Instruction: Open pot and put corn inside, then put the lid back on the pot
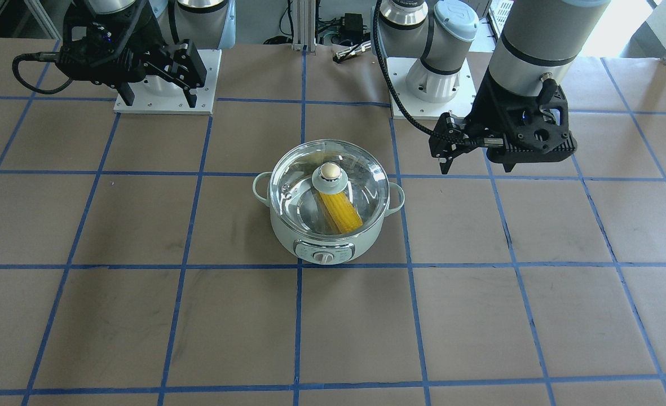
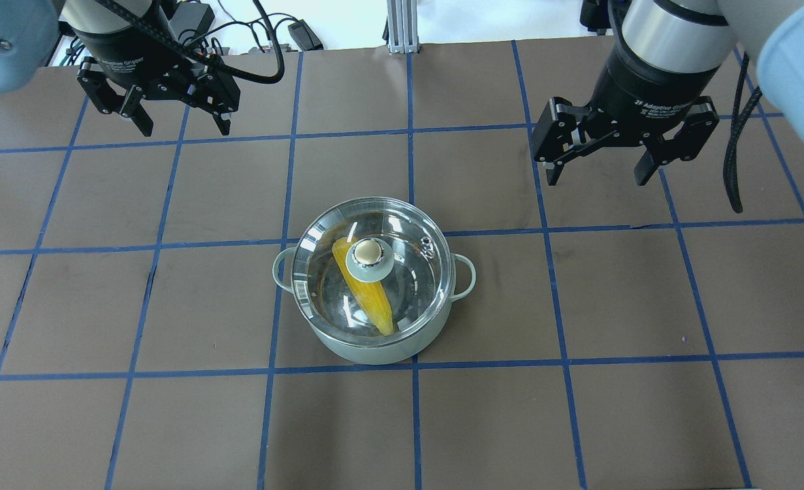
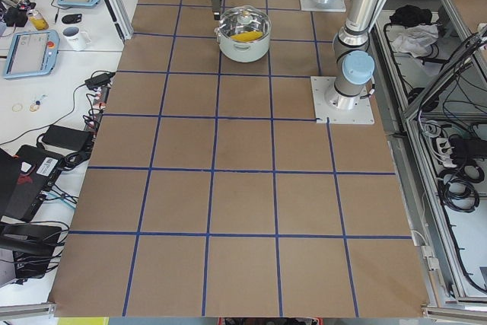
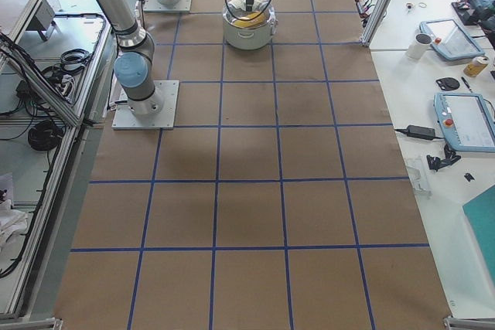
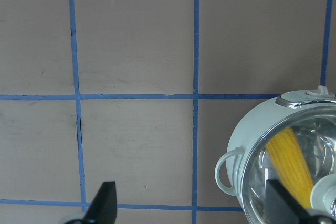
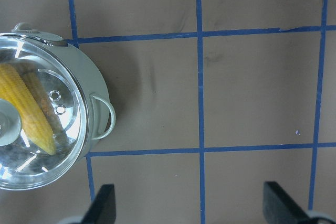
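The mint-green pot [image 2: 374,350] is sitting on the tabletop [image 2: 170,306], well apart from the left fingers [image 2: 144,122] and right fingers [image 2: 553,170]. Its round glass lid [image 2: 405,289] is resting on the rim, the tapered yellow corn [image 2: 369,303] lying inside on shiny steel. Both pairs are hanging spread apart, pointing downward.

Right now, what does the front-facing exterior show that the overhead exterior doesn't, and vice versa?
Front-facing only: the pot shows its silver panel with dial, and the arms' white base plates are in frame. Overhead: the left gripper face-on, jaws plainly open; front-facing sees it face-on too. Both: the lid seated on the pot, the corn inside under the glass, the right gripper open, both grippers away from the pot.
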